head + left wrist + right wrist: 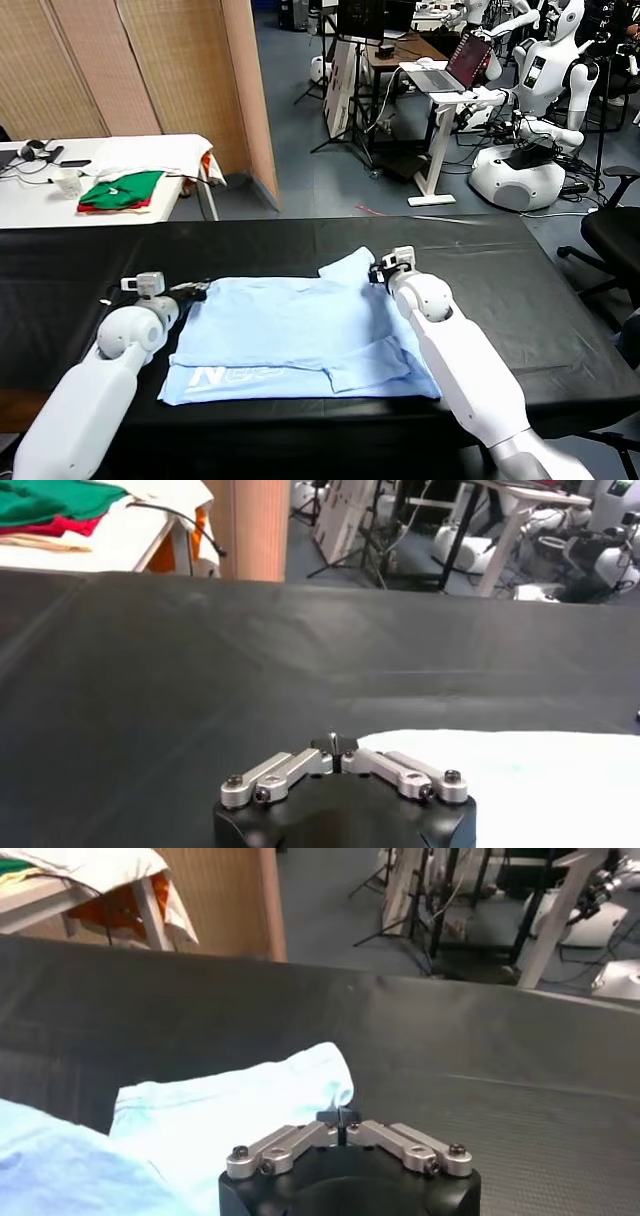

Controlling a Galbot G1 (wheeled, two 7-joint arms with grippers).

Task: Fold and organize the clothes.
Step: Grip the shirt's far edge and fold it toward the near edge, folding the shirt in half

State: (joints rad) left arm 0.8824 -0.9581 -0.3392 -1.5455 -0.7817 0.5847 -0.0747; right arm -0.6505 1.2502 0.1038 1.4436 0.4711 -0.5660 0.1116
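Shirt (300,335) lies spread across the black table (80,265), its near hem already doubled over so a strip of white print faces up at the near left corner. Both arms are at its far edge. The left gripper (192,292) sits at the far left corner, the right gripper (377,270) at the far right, just beside the sleeve (348,266) that pokes out toward the back.

From each wrist view the jaws are pressed together with no gap. The right gripper (341,1118) is closed at the edge of the pale cloth, so it looks to be pinching the shirt there. The left gripper (335,745) is closed right at the corner of the fabric; I cannot tell how much cloth it has caught.

To do this fold well, I'd say both corners should rise together and only a little, then travel toward the near hem at the same pace, keeping the edge taut between them so the thin cloth doesn't sag or skew. If the left pinch is shallow, it could slip out.

As for writing, the white lettering starts with what looks like an "N"; the rest I can't read. No other labels are legible.
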